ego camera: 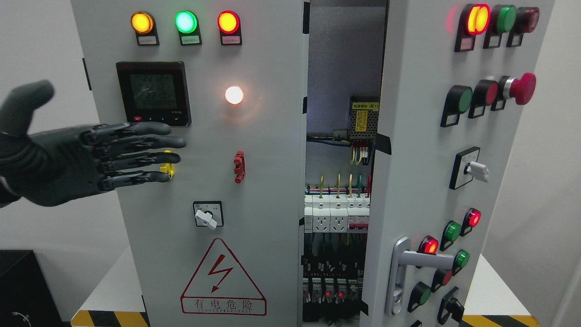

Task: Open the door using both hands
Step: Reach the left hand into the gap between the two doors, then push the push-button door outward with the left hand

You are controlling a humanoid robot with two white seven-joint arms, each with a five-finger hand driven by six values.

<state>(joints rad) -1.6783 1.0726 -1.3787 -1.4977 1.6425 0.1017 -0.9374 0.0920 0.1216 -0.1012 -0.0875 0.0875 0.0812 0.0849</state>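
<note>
A grey electrical cabinet has two doors. The left door (254,190) is shut and flat to me, with three lit lamps, a meter display (153,93) and a warning triangle. The right door (422,159) is swung partly open toward me, showing wiring and breakers (338,213) in the gap. Its silver lever handle (424,260) sits low on it. My left hand (91,156) is black, with fingers stretched out flat, held in front of the left door's left edge and holding nothing. My right hand is out of view.
The cabinet stands on a white table (109,290) with yellow-black tape (109,319) on its front edge. A black box (25,288) sits at lower left. The right door carries several lamps, push buttons and a red mushroom stop button (522,87).
</note>
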